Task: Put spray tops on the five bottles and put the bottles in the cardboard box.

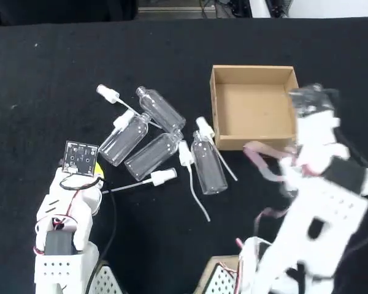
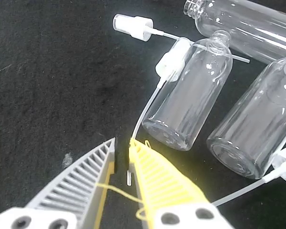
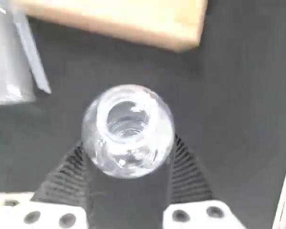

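Clear open-necked bottle [image 3: 127, 131] sits clenched in the right claw [image 3: 128, 151], frame right by the cardboard box [image 1: 253, 71]; the left claw [image 2: 123, 149] holds ribbed jaws narrowly apart around a thin tube [image 2: 148, 102].

Bright, even light – faint shadows

Left arm [image 1: 67, 214]: white printed shell, red and black wires [image 1: 61, 217], dark circuit board [image 1: 81, 157] at the wrist. Left tool [image 2: 122, 145]: one ribbed grey finger [image 2: 81, 176], one yellow [image 2: 162, 176], a yellow thread [image 2: 119, 191] across both. Right arm [image 1: 313, 202]: white, with pink cables [image 1: 264, 160]. Right tool [image 3: 128, 155]: black ribbed fingers [image 3: 69, 174] on white mounts [image 3: 195, 217] with dark screws [image 3: 66, 219].
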`<state>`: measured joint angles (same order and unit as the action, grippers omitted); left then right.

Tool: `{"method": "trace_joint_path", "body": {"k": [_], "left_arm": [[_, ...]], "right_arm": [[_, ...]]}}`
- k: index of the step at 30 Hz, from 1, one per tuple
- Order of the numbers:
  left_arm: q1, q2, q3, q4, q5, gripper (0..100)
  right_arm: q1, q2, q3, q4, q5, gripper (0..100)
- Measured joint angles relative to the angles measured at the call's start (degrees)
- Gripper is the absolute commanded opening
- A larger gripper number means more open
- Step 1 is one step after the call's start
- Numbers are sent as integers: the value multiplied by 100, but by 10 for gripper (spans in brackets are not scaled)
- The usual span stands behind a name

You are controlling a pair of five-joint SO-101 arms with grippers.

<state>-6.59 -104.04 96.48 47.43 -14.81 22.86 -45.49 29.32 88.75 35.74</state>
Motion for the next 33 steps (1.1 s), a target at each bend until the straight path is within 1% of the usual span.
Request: {"method": "trace_joint_path", "body": {"k": [5,8,11,14,17,23,27,33], "left_arm": [[0,0,0,0,0,55],[0,0,0,0,0,55],[0,0,0,0,0,55],[70,0,0,0,0,55],[70,0,0,0,0,55],[246,0,0,0,0,55],[281,0,0,0,0,55],[299,0,0,0,0,55]], "right_arm": [[-2251,-563,0,97,-1459,11],[-3411,-633,35,-158,-2127,11],[-4299,-651,387,-809,-2532,11],[-4923,-651,949,-1547,-2796,11],[-5336,-651,1459,-2189,-2963,11],[-5741,-651,2356,-3270,-3200,11],[-5881,-651,2593,-3569,-3218,11],[-5916,-651,2602,-3622,-3226,11]]}}
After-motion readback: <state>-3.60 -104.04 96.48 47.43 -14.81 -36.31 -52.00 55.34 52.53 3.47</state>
